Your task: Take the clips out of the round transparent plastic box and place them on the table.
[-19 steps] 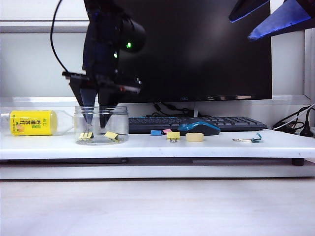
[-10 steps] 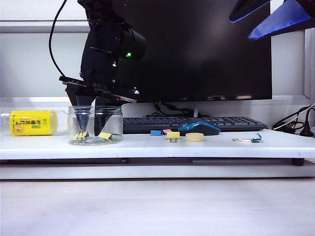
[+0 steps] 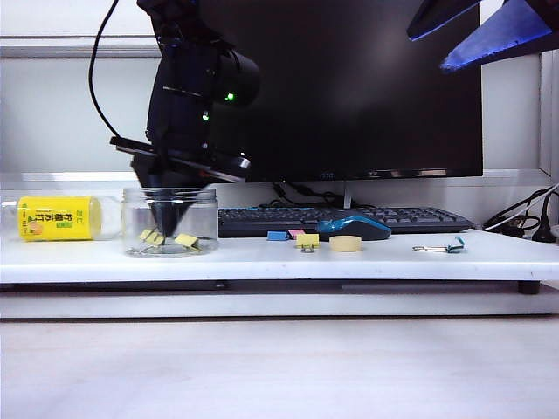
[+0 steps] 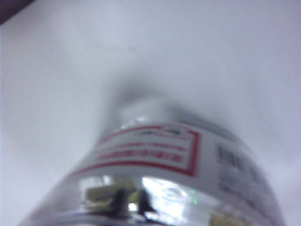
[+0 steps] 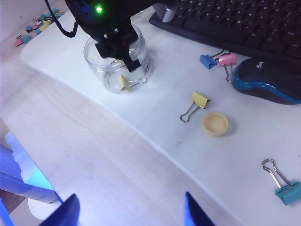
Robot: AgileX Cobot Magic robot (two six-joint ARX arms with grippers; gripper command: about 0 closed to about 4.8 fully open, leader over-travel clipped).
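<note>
Pale-yellow binder clips with silver wire handles lie inside the round transparent plastic box at the left of the white tabletop; two show clearly there, and a third yellow clip lies out on the tabletop by the cream disc. The left gripper reaches down into the box, its fingers drawn close together; whether they grip a clip I cannot tell. The right gripper hangs high at the right, fingers spread wide and empty.
</note>
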